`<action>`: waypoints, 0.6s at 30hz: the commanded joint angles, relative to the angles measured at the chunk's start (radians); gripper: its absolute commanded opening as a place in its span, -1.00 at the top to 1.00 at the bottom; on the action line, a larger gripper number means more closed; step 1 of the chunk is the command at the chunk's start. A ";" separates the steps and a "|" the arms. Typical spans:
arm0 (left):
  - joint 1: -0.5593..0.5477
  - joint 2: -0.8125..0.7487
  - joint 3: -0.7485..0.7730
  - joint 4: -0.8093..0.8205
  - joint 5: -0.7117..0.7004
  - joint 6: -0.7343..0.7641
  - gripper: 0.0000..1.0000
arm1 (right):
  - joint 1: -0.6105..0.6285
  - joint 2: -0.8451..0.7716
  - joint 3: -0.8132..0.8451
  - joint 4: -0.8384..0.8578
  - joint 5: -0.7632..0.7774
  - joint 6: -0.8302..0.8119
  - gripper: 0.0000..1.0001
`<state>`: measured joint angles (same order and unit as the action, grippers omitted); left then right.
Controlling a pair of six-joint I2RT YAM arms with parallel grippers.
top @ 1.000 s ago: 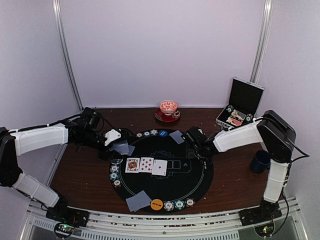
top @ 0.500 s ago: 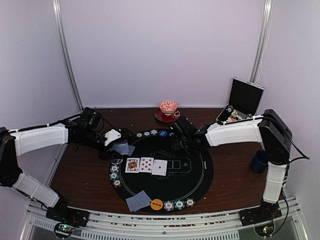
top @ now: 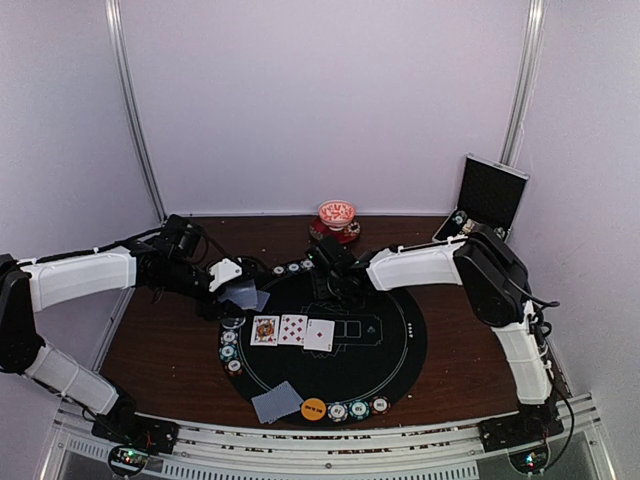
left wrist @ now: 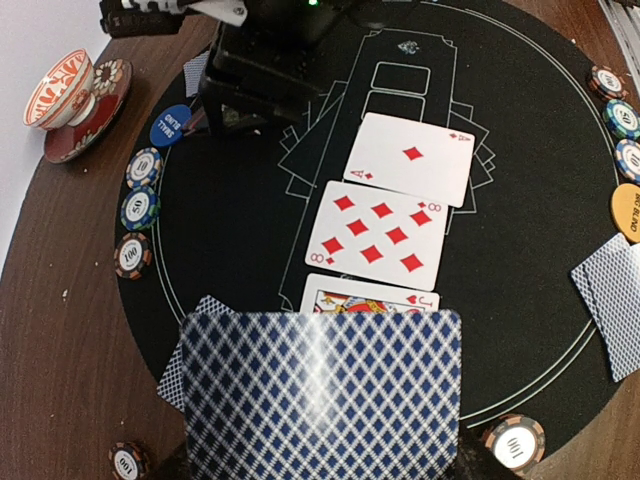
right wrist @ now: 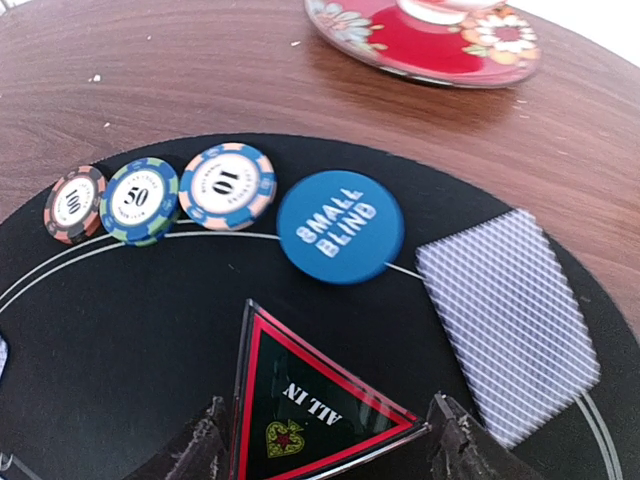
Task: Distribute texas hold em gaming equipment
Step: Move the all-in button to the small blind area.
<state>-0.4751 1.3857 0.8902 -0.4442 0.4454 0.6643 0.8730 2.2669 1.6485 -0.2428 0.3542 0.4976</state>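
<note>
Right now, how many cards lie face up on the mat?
3, in a row on the mat: jack at left, eight of diamonds middle, ace of diamonds right. Others may be hidden.

Robot test cell: white panel walls [top: 330, 100] enclose the wooden bench [top: 150, 340]; aluminium rail [top: 300, 445] along its near edge.

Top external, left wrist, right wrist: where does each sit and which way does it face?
Top external: above and behind the bases, looking down on the black mat; both arms, left tool and right tool show.
Left wrist: at the mat's left edge, facing right; a held face-down card hides its tool.
Right wrist: over the mat's far edge, facing the back wall; own fingers grip the ALL IN triangle.
Both wrist views show the SMALL BLIND disc.
</note>
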 commanded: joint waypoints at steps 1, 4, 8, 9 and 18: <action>0.002 -0.013 0.003 0.033 0.005 0.003 -0.24 | 0.005 0.057 0.083 0.000 -0.016 -0.018 -0.30; 0.001 -0.011 0.003 0.033 0.006 0.003 -0.24 | 0.005 0.079 0.105 0.006 -0.029 -0.022 -0.30; 0.001 -0.010 0.002 0.035 0.005 0.002 -0.24 | 0.005 0.099 0.119 0.005 -0.026 -0.017 -0.30; 0.001 -0.009 0.003 0.034 0.005 0.003 -0.24 | 0.005 0.105 0.126 0.002 -0.023 -0.014 -0.30; 0.001 -0.011 0.003 0.035 0.005 0.003 -0.24 | 0.006 0.177 0.221 -0.053 -0.005 -0.007 -0.34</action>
<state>-0.4751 1.3857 0.8902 -0.4435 0.4454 0.6643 0.8730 2.4031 1.8179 -0.2550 0.3321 0.4927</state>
